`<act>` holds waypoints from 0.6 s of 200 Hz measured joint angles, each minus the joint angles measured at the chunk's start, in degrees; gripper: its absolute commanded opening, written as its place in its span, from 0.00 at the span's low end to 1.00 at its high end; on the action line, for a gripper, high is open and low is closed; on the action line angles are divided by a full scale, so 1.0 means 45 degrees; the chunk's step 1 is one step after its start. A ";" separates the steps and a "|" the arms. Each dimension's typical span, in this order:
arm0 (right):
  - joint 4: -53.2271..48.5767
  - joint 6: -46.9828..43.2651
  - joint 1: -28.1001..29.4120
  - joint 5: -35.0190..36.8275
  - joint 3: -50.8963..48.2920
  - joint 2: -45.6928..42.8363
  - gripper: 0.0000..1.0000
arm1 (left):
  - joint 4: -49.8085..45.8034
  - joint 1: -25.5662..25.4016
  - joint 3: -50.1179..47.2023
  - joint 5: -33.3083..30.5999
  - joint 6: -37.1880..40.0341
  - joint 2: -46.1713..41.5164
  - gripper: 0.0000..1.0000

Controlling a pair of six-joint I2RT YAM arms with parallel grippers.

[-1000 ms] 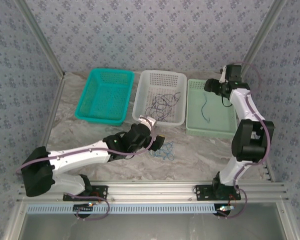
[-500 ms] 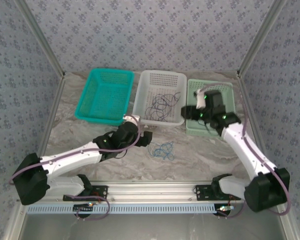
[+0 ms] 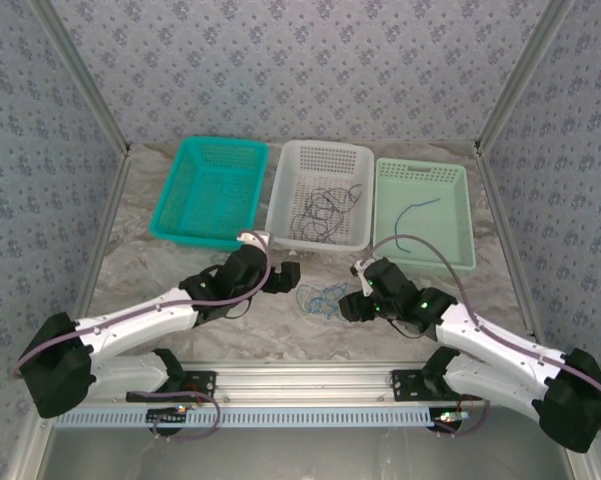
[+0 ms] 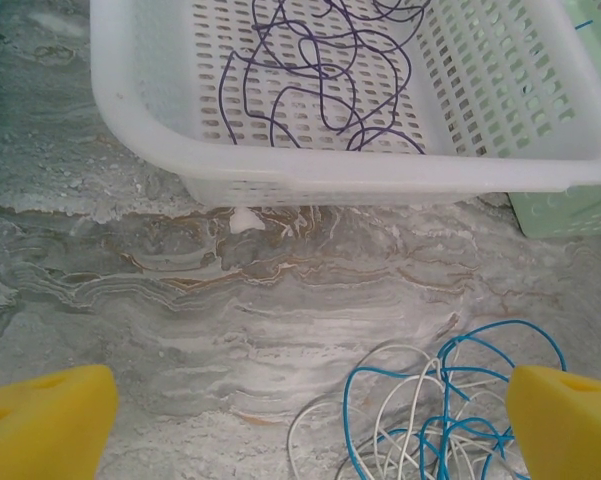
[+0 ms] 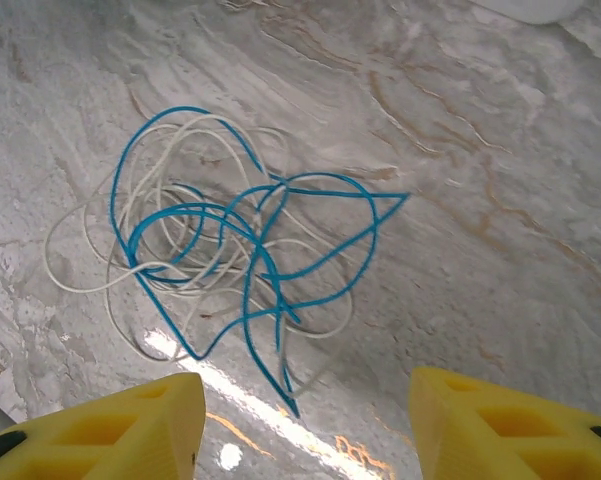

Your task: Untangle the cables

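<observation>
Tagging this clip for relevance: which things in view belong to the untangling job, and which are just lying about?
Job: blue-and-white cable tangle on the table; dark cables in the white basket; single cable in the green tray.
Lying about: teal basket.

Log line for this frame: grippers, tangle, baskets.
blue-white tangle on table, untouched | left gripper open, empty | right gripper open, empty, near tangle | dark cables in white basket
</observation>
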 measured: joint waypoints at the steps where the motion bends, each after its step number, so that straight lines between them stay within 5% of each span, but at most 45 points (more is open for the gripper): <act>1: 0.0024 0.0010 0.0024 0.0019 0.0000 0.0005 0.57 | 0.0000 0.0000 0.0000 0.0005 -0.0005 0.0015 0.99; 50: 0.0763 0.0738 0.0141 0.0889 0.0000 0.0797 0.59 | 0.0015 0.0000 0.0000 0.0189 -0.0214 0.0165 0.99; 120: 0.1953 0.1549 -0.1030 -0.0039 0.0389 0.3167 0.52 | 0.0019 0.0000 0.0000 0.0189 -0.0228 0.0165 0.99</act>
